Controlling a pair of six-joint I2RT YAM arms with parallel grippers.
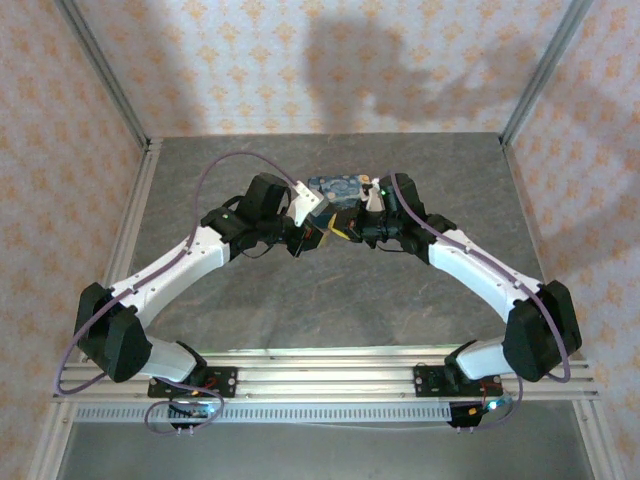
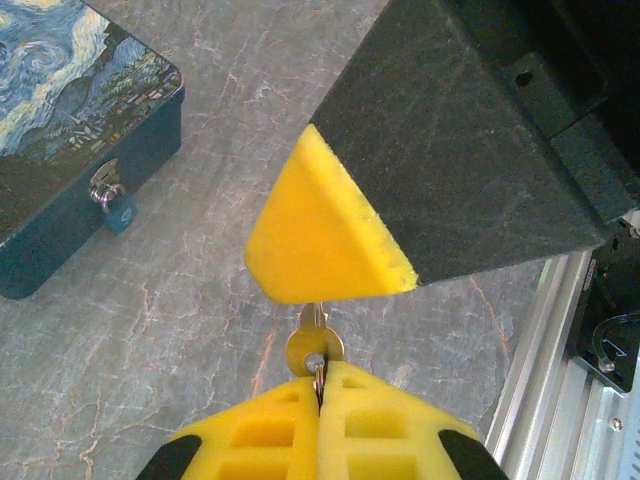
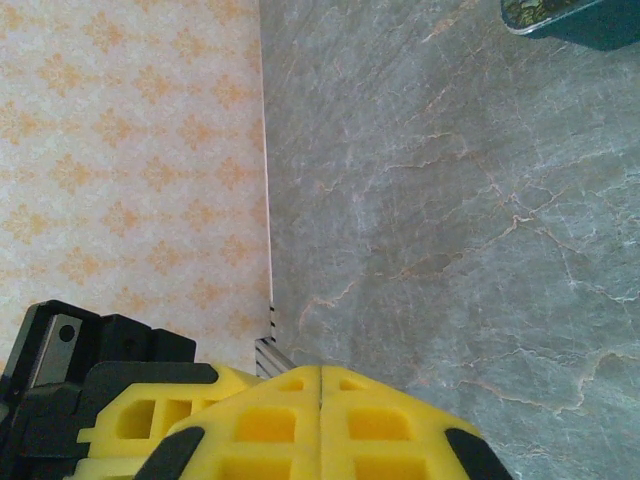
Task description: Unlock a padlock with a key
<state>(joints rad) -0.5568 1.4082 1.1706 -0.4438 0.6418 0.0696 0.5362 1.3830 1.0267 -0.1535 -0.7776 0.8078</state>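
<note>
On the blue painted box's [image 2: 60, 120] front hasp hangs the padlock [image 2: 115, 208], untouched; well clear of the box, left gripper [image 2: 320, 385] clenched on the key [image 2: 315, 345]; right gripper [image 3: 320, 372] pinched shut at its blade. Judged: key being positioned; next, open left gripper, leaving key to the right.

Padlock [image 2: 119, 208] on box [image 2: 50, 240] front, key [image 2: 314, 346] apart
</note>
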